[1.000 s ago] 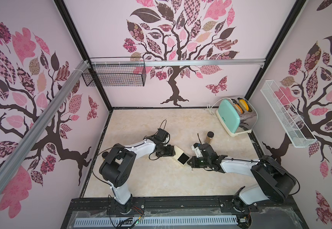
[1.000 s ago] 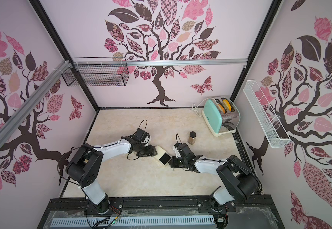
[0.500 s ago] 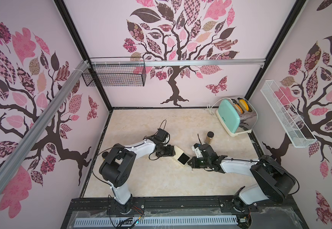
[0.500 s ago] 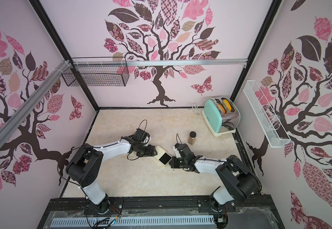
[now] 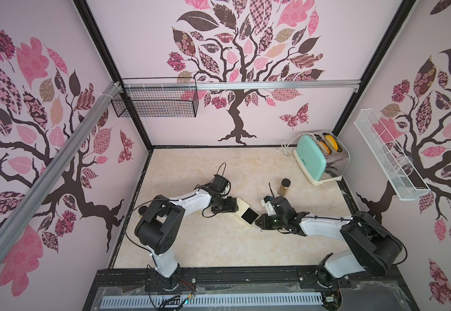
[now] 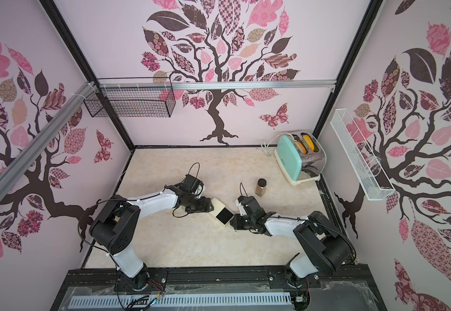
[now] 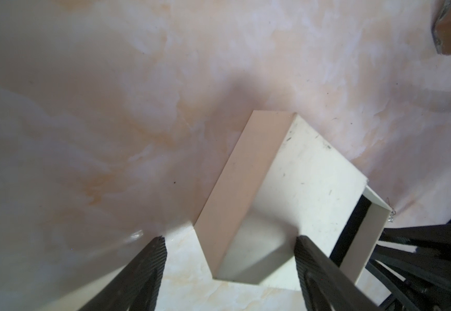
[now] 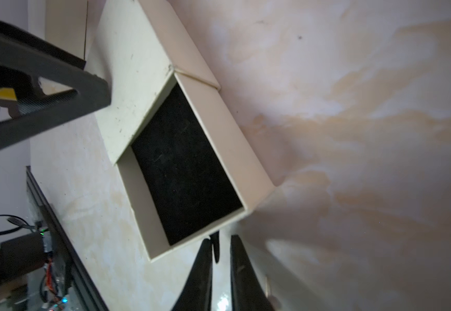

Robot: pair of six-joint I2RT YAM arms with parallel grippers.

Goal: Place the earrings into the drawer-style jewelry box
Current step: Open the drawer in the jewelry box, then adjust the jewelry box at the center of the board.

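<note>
At centre — jewelry-box drawer (image 5: 249,216) stood open, empty | left gripper (image 7: 231,243), 10 o'clock, jaws apart | right gripper (image 8: 220,238), 4 o'clock, barely parted | earrings pending

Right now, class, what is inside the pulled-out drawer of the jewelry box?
The drawer shows only bare black lining; nothing lies on it. Its back part is covered by the cream sleeve, so that cannot be seen.
</note>
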